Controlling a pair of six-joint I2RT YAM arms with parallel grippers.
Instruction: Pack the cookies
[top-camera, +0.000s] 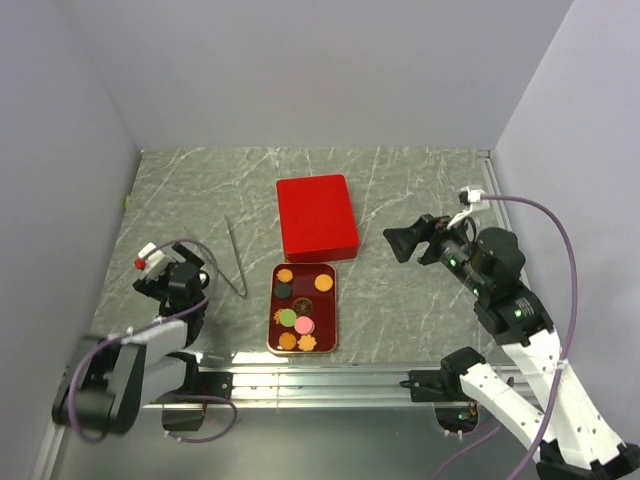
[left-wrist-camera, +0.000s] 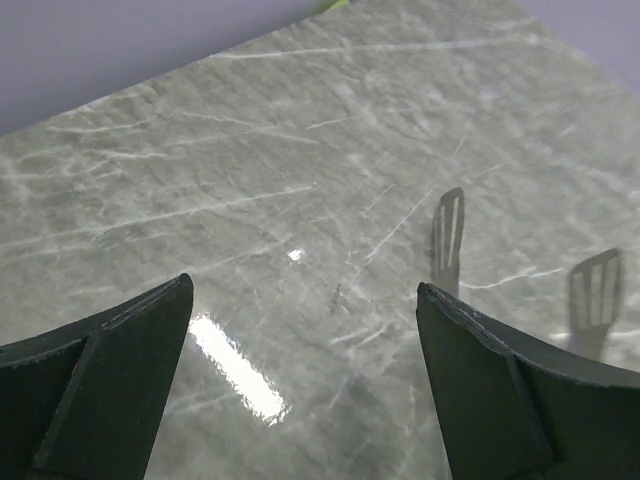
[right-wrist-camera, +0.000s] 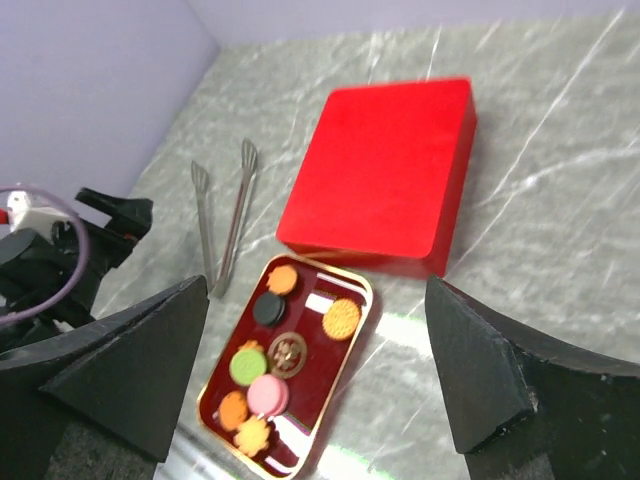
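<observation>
- cookies (top-camera: 304, 325) in dark-red tray (top-camera: 334, 312), near edge of table (top-camera: 420, 180)
- red box (top-camera: 317, 216) just behind tray
- tongs (top-camera: 236, 255) L of tray
- R pincer (top-camera: 400, 242) to right of box

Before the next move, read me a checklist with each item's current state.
1. Open, empty left tool: ok.
2. Open, empty right tool: ok.
3. All visible cookies, round or flower-shaped, inside the gold-rimmed dark red tin tray: ok.
4. Tray covered by the flat red rectangular lid: not ok, the lid lies beside it.
5. Tray clear of the thin metal tongs: ok, they lie to its left.
</observation>
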